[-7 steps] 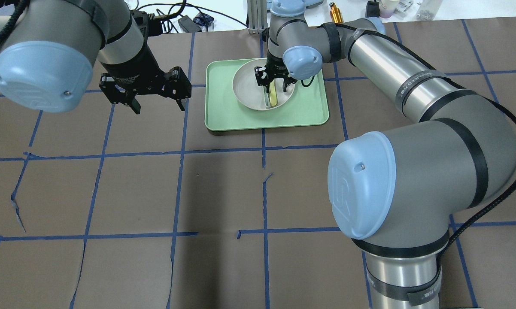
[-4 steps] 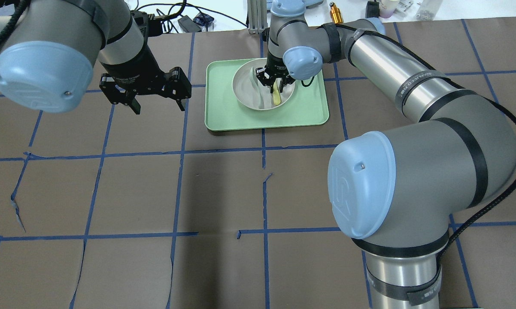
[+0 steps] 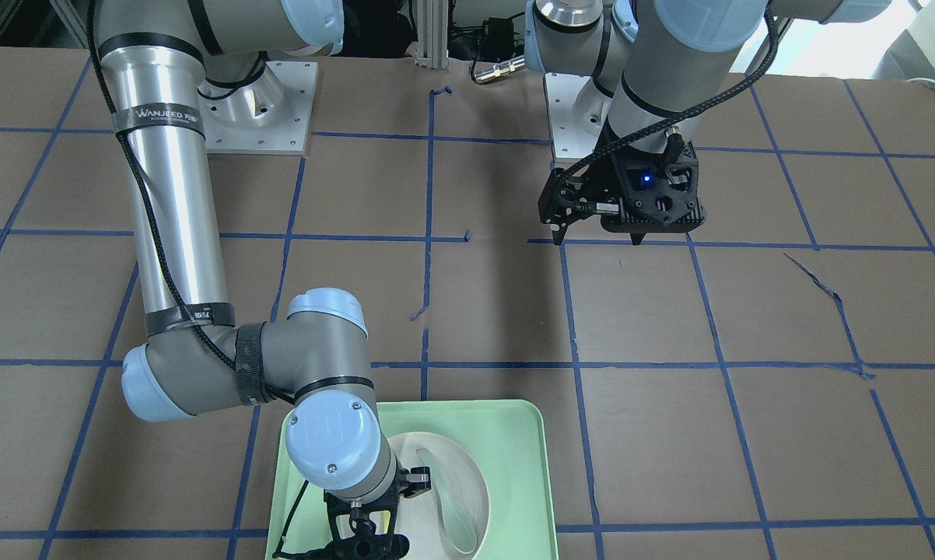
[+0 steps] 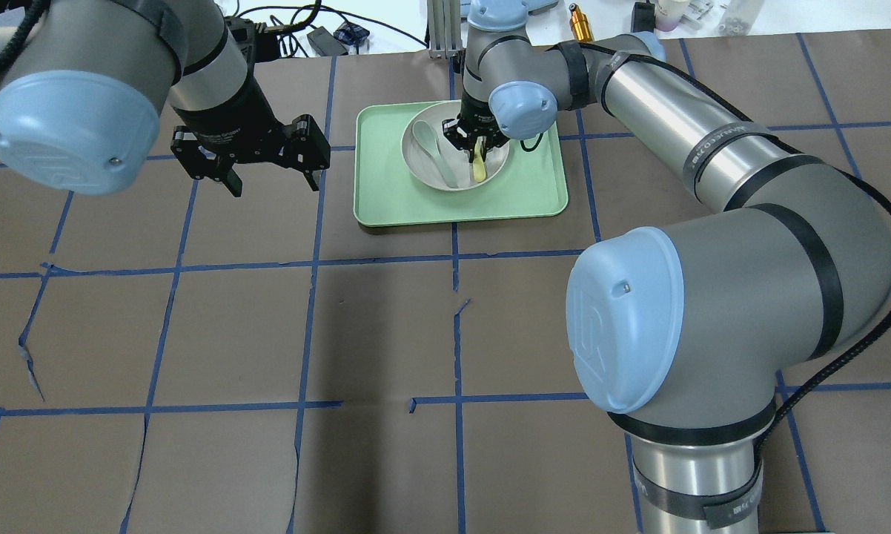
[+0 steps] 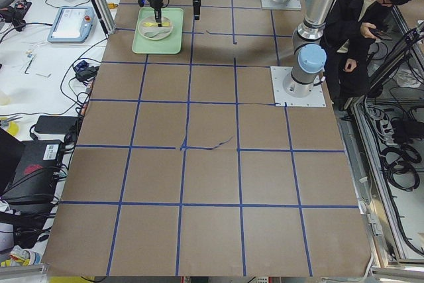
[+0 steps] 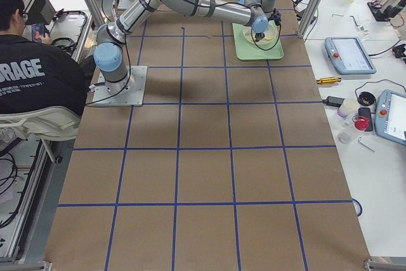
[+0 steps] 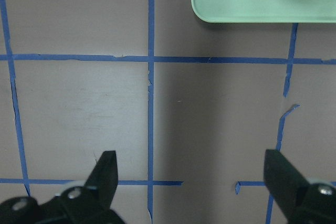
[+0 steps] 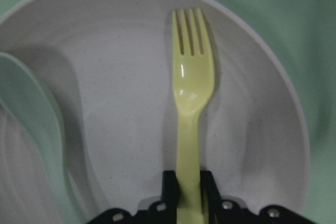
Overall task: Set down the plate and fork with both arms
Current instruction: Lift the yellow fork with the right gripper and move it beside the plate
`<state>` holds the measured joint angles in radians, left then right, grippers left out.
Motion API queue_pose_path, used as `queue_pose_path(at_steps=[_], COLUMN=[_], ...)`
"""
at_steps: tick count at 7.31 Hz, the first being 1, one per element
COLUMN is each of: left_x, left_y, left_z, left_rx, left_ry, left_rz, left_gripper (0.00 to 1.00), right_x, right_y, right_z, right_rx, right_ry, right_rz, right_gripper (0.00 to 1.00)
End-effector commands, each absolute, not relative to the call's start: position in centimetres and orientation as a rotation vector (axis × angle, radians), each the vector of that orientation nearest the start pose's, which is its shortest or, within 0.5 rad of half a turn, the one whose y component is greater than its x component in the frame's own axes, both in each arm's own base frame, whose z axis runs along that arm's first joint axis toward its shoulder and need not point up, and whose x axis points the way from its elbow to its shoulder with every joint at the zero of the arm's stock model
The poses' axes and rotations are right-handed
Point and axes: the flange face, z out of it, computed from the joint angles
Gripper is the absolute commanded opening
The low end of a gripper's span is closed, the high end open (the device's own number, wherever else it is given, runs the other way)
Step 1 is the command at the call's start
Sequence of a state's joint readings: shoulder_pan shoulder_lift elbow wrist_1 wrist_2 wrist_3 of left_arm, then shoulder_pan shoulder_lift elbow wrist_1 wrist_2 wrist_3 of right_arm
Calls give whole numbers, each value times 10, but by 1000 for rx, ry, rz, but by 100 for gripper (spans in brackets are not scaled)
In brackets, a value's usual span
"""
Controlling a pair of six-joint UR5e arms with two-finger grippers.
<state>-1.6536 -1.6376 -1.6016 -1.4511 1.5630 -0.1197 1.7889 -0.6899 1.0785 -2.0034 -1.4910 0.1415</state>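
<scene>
The white plate [image 4: 466, 185] sits in the pale green tray [image 4: 386, 193] at the far middle of the table. My right gripper [image 4: 477, 144] is shut on the handle of the pale-yellow fork [image 4: 478, 167] and holds it over the plate's right half. The right wrist view shows the fork [image 8: 191, 93] pinched in the gripper [image 8: 188, 187], tines pointing away, over the plate [image 8: 121, 119]. My left gripper [image 4: 273, 182] is open and empty, hovering left of the tray; it also shows in the left wrist view [image 7: 191, 169].
A pale teal-grey spoon [image 4: 434, 152] lies in the plate's left half, and shows in the right wrist view [image 8: 31, 124]. The tray's corner [image 7: 247, 3] is ahead of the left gripper. Brown table paper carries blue tape lines. Cables and small items lie beyond the far edge.
My right gripper has closed further on the fork. The spoon now lies further left in the plate. The left arm has not moved.
</scene>
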Motion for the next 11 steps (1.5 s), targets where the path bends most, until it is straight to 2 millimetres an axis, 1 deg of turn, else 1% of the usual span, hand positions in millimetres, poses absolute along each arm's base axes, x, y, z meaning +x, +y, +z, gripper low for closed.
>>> queue_pose_path(at_steps=[1,2,3,4,5,6,7,8,9,10,11], left_x=[-177,-176,-175,-174,-174,-174,-175,-175,-174,-175,-175], left_y=[-508,-508,-508,-509,-509,-510,-511,-511,-510,-510,-510], left_z=[451,451,452,451,451,451,452,452,453,454,454], left_rx=[-58,-60,-63,-63,-65,-65,-65,-65,-65,-65,-65], left_ry=[3151,3151,3151,3151,3151,3151,3152,3152,3152,3153,3153], left_rz=[-32,-35,-37,-35,-42,-44,-54,-54,-57,-59,-59], left_gripper=[100,100,100,100,100,100,100,100,100,100,100], right_x=[310,309,305,290,271,242,222,209,210,212,213], right_y=[-744,-741,-737,-735,-730,-728,-721,-723,-729,-736,-738], right_z=[206,234,253,246,238,250,235,232,216,196,195], right_rx=[-116,-134,-137,-111,-79,-93,-158,-157,-130,-72,-69], right_ry=[3047,3042,3041,3054,3052,3054,3056,3062,3062,3054,3050], right_rz=[-72,-119,-151,-122,-87,-92,-42,-47,-71,-87,-121], right_gripper=[0,0,0,0,0,0,0,0,0,2,12])
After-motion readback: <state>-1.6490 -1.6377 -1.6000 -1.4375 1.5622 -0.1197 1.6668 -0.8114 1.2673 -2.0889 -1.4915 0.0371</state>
